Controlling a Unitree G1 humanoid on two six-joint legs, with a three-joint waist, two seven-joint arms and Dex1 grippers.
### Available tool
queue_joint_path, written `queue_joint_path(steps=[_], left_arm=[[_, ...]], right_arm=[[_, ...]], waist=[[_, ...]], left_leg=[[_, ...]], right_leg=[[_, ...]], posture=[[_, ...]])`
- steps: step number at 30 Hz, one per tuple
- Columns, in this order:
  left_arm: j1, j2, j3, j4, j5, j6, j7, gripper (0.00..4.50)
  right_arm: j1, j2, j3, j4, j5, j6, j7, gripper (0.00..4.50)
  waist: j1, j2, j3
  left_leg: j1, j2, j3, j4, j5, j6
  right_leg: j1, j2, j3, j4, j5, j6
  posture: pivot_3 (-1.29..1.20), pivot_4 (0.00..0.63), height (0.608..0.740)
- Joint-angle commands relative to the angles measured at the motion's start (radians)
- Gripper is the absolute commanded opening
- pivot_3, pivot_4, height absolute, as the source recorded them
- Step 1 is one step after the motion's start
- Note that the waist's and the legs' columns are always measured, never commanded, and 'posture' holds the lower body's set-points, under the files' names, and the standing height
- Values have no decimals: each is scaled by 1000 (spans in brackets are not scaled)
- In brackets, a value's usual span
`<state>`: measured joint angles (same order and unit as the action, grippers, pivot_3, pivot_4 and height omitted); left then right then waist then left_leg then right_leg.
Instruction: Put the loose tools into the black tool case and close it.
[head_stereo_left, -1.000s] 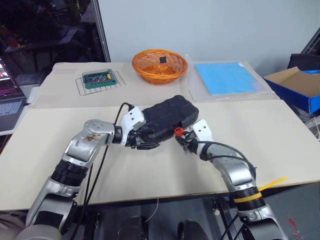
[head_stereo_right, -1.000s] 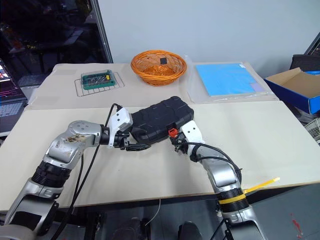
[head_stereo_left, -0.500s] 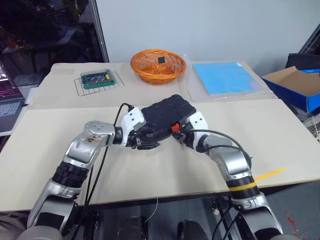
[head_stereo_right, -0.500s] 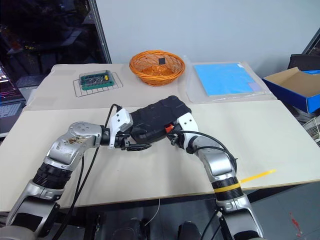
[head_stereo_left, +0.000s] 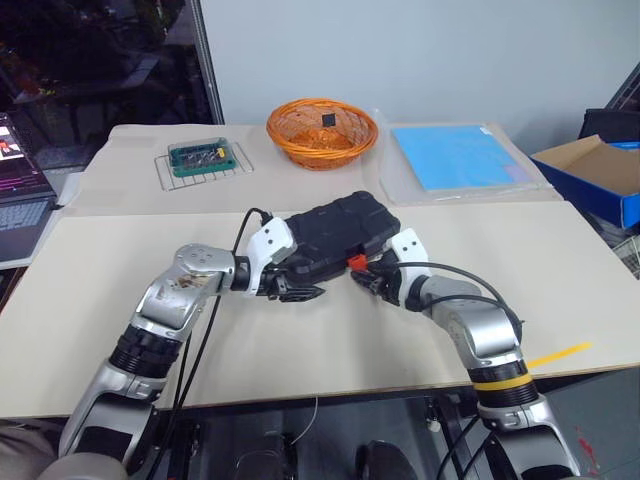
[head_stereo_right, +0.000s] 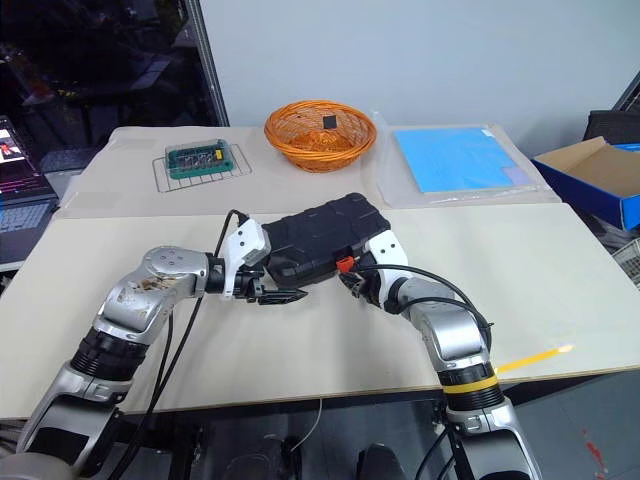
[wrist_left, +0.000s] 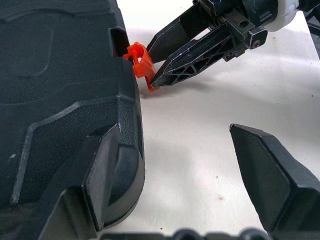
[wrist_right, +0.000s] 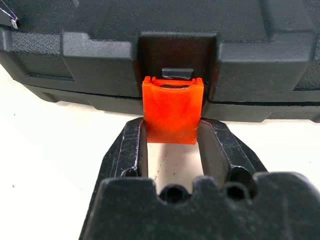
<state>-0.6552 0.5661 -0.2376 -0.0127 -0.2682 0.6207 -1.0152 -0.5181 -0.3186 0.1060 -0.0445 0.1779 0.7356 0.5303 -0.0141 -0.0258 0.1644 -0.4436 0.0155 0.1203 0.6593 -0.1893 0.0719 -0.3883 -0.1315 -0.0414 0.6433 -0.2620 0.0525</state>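
The black tool case (head_stereo_left: 340, 232) lies shut in the middle of the table, its red-orange latch (wrist_right: 172, 112) on the near side. My right gripper (head_stereo_left: 366, 275) is shut on the latch (wrist_left: 140, 62), one finger on each side of it. My left gripper (wrist_left: 175, 132) stands open at the case's near left corner. One of its fingers (wrist_left: 102, 165) rests against that corner and the other hangs over bare table. The loose tools are out of view.
At the back of the table stand an orange woven basket (head_stereo_left: 322, 131), a green bit box on a wire rack (head_stereo_left: 200, 155) and a blue sheet in a clear sleeve (head_stereo_left: 455, 155). A blue cardboard box (head_stereo_left: 600, 180) sits off the right edge and a laptop (head_stereo_left: 25, 200) off the left.
My right wrist has tilted a little while its fingers stay at the latch. The left gripper and the case have kept still; the camera itself shifted slightly.
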Motion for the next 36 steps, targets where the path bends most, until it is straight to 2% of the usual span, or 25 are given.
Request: queue_joint_path(steps=[1,13,15,21,25,30,36], left_arm=[[23,-3,-36,33,22,37,3,3754],[22,-3,-40,37,25,32,6,3754],[20,-4,-39,38,25,32,9,3754],[20,-7,-38,41,26,32,16,3754],[22,-8,-38,44,26,30,20,3754],[27,-6,-34,54,30,19,22,3754],[33,-6,-36,60,33,10,22,3754]], right_arm=[[-56,35,2,35,-3,-68,-13,1175],[-141,63,-4,178,-25,-186,-12,1175],[-150,65,-3,190,-31,-208,-15,2196],[-163,72,-2,210,-51,-258,-17,4128],[-161,62,8,201,-61,-263,-9,4128],[-89,10,10,50,-23,-163,47,4128],[-70,39,33,110,-41,-190,30,4128]], waist=[[-4,0,0],[-16,0,0],[-16,0,0],[-21,0,0],[-23,0,0],[-22,0,0],[-22,0,0]], left_leg=[[0,0,0,0,-1,-2],[1,1,0,0,1,-1],[1,1,1,-1,1,-1],[1,1,1,-1,2,-3],[1,1,1,-2,2,-4],[1,1,1,-2,2,-4],[1,1,0,-1,0,-3]], right_leg=[[0,0,0,0,0,0],[1,1,0,0,0,0],[1,1,0,0,0,0],[0,1,0,0,0,0],[0,1,0,0,0,0],[0,1,0,0,0,0],[1,1,0,0,0,0]], posture=[[0,150,740],[0,150,740],[0,150,740],[0,150,740],[0,150,740],[0,150,740],[0,150,740]])
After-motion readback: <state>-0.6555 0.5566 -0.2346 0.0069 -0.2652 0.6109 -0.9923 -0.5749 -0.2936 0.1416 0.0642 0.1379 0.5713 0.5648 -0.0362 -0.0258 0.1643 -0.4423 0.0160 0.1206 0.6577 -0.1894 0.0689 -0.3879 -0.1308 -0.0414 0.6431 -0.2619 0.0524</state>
